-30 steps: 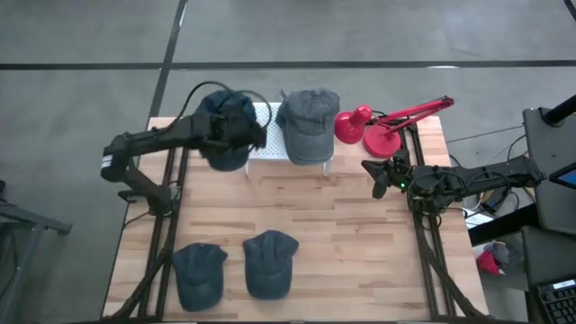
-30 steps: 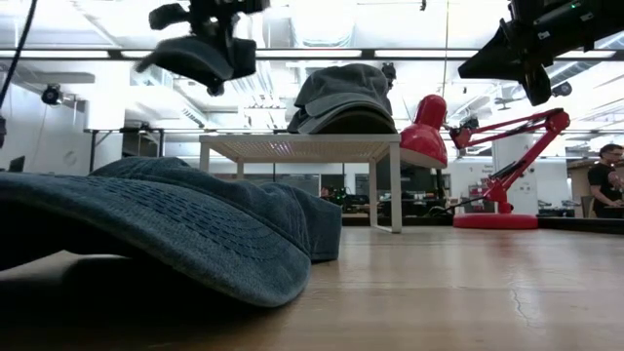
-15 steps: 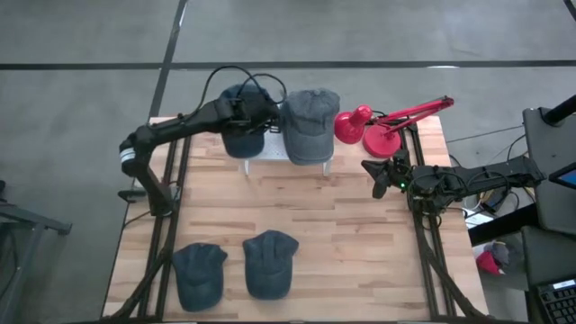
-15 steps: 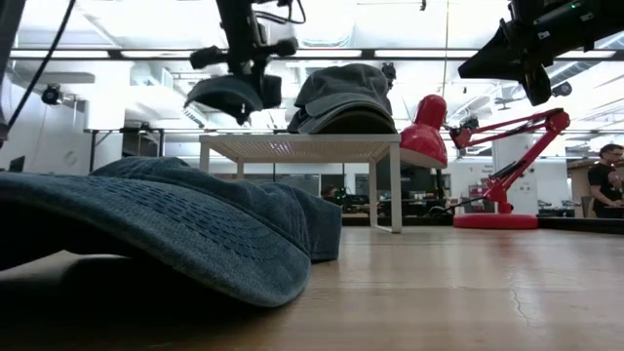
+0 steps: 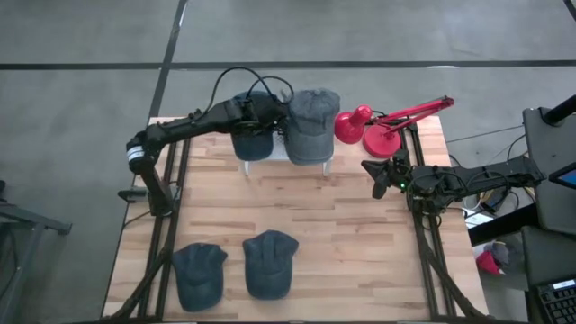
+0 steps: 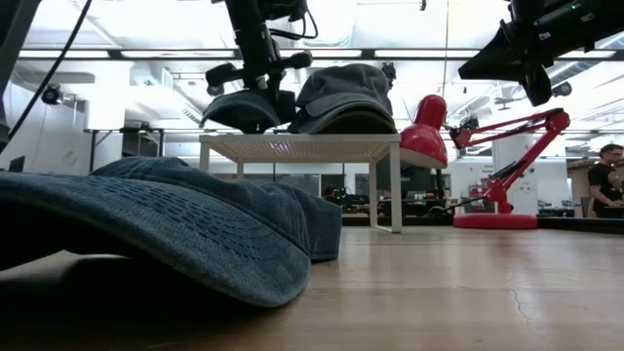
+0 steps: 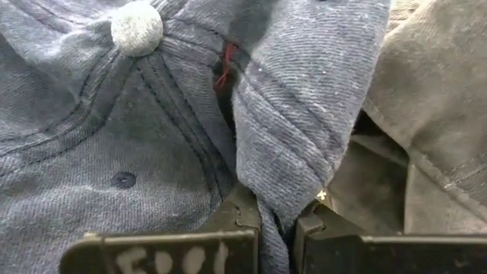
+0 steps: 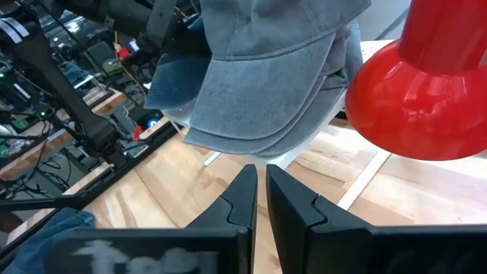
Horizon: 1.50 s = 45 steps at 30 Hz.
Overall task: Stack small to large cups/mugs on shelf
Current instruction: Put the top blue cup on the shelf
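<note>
- Your left claw (image 7: 278, 228) is pinching a dark denim cap (image 5: 252, 133) over the white shelf (image 6: 302, 146), beside the grey cap stack (image 5: 310, 121).
- Your right claw (image 8: 259, 199) is waiting near the red lamp (image 5: 378, 126), fingers pressed nearly together.

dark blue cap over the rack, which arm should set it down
Left. Its gripper is shut on the dark blue cap above the white rack; the right gripper waits by the red lamp.

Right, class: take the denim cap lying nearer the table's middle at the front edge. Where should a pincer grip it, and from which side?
Grip the denim cap at a pinched fold of its soft crown, coming straight down from above. It lies flat on the table with its brim toward the front edge, so the domed crown is the raised, loose part. The left pincer holds its own cap by such a fold.
</note>
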Each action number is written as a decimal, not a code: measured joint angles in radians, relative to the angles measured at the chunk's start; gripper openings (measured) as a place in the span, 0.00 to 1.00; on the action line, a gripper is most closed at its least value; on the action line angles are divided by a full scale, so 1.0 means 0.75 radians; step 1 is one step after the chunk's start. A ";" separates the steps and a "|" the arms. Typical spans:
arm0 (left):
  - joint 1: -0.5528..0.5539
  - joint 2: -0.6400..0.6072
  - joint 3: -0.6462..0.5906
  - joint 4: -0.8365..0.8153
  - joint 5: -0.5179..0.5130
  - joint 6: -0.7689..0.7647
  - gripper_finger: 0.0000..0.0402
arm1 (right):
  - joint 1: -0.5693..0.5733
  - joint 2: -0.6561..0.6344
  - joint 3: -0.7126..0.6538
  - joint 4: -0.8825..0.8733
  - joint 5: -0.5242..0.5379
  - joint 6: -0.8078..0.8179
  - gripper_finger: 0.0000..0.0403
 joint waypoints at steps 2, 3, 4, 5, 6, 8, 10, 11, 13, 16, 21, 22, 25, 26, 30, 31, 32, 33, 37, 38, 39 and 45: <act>0.001 0.000 0.000 0.013 0.013 0.001 0.03 | 0.000 0.000 0.000 0.000 0.000 0.000 0.07; 0.000 0.000 0.000 0.016 0.021 0.001 0.03 | 0.000 0.000 0.000 0.000 0.000 0.000 0.07; 0.000 0.000 0.000 0.017 0.028 0.001 0.03 | 0.000 0.000 0.000 0.000 0.000 0.000 0.07; 0.000 0.000 0.000 0.017 0.036 0.001 0.03 | 0.000 0.000 0.000 0.000 0.000 0.000 0.07; 0.000 0.000 0.000 0.017 0.045 0.003 0.03 | 0.000 0.000 0.000 0.000 0.000 0.000 0.07; 0.001 0.001 -0.001 0.021 0.055 0.010 0.03 | 0.000 0.000 0.000 0.000 0.000 -0.001 0.07; 0.001 0.005 -0.001 0.023 0.058 0.011 0.03 | 0.000 0.000 0.000 0.000 0.000 -0.001 0.07; 0.001 0.006 -0.002 0.024 0.059 0.012 0.03 | 0.000 0.000 0.000 0.000 0.000 0.000 0.07; 0.001 0.010 -0.002 0.035 0.062 0.013 0.03 | 0.000 0.000 0.000 0.000 0.001 0.000 0.07; 0.001 0.012 -0.006 0.061 0.072 0.029 0.03 | 0.000 0.001 0.000 0.000 0.001 0.000 0.07; 0.001 0.013 -0.040 0.104 0.088 0.034 0.03 | 0.000 0.001 0.000 0.000 0.001 0.000 0.07; 0.001 0.013 -0.045 0.106 0.096 0.034 0.03 | 0.000 0.001 0.000 0.000 0.001 0.000 0.07; 0.001 0.013 -0.053 0.114 0.107 0.037 0.03 | 0.000 0.001 0.000 0.000 0.001 0.000 0.07; 0.001 0.013 -0.058 0.123 0.107 0.043 0.03 | 0.000 0.001 0.000 0.000 0.001 0.001 0.07; 0.001 0.013 -0.068 0.149 0.107 0.061 0.04 | 0.000 0.001 0.000 0.000 0.001 0.000 0.07; 0.001 0.013 -0.068 0.151 0.107 0.062 0.04 | -0.001 0.001 0.000 0.000 0.001 0.001 0.07; 0.001 0.014 -0.068 0.151 0.107 0.063 0.04 | -0.001 0.001 0.000 0.000 0.001 0.001 0.07; 0.001 0.015 -0.068 0.151 0.107 0.063 0.04 | 0.000 0.001 0.000 0.000 0.001 0.001 0.07; 0.001 0.018 -0.068 0.151 0.107 0.074 0.04 | -0.001 0.001 0.000 0.000 0.001 0.002 0.07; 0.001 0.018 -0.068 0.151 0.107 0.087 0.04 | -0.001 0.001 0.000 0.000 0.001 0.002 0.07; 0.001 0.018 -0.068 0.151 0.107 0.095 0.05 | -0.001 0.001 0.000 0.000 0.001 0.002 0.07; 0.001 0.018 -0.068 0.152 0.112 0.131 0.17 | -0.001 0.001 0.000 0.001 0.001 0.004 0.07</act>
